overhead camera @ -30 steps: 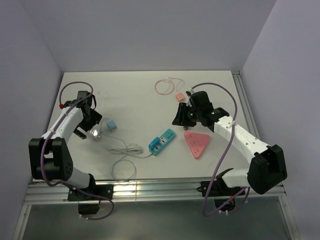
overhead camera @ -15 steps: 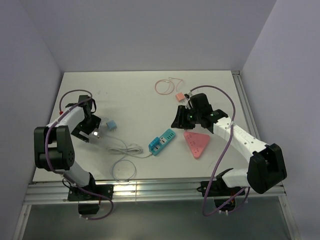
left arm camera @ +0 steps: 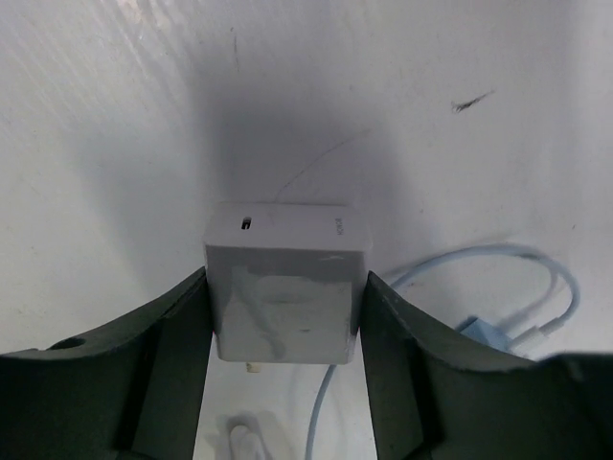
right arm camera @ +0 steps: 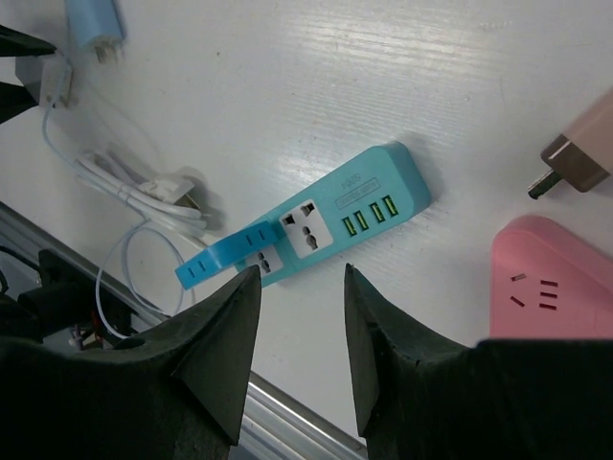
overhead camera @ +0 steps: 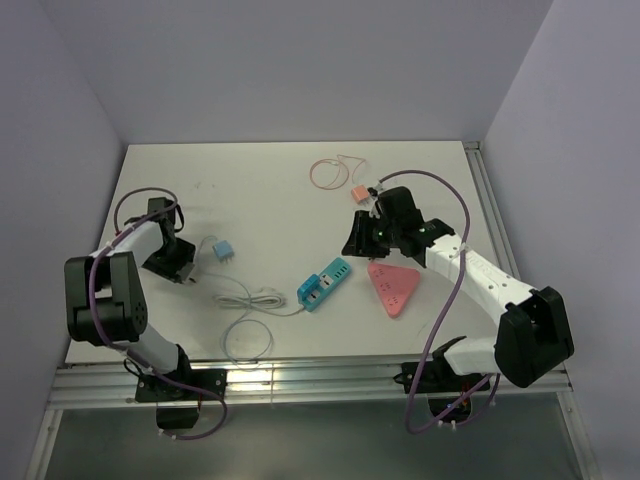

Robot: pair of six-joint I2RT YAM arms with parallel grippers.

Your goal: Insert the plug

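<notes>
1. The left gripper is about half closed, with its fingers pressed flat on both side faces of the white charger. It looks like a grip, with the charger resting on the table at the left side.
2. The right gripper is partly open and holds nothing. It hovers over the teal power strip at table centre.
3. Handling, judged: the charger is light, rigid and not fragile. Its plastic is smooth and glossy, so it could slip or twist under a weak pinch.
4. The best hold is across the 2 flat parallel sides, mid-body, leaving the prong end free. The prongs are mostly hidden in the wrist view.
5. The charger is a squarish white block with rounded edges, small grey print and a slot on its face.
6. The strip is a hard teal bar with rounded ends, 4 green USB ports, 2 universal sockets and a raised blue flap. It is light, so it may slide when pushed.
7. A soft white cable lies coiled between the charger and the strip. The blue plug sits just beside the left gripper.
8. The pink power strip is triangular and matte. The table is white and faintly ribbed.
</notes>
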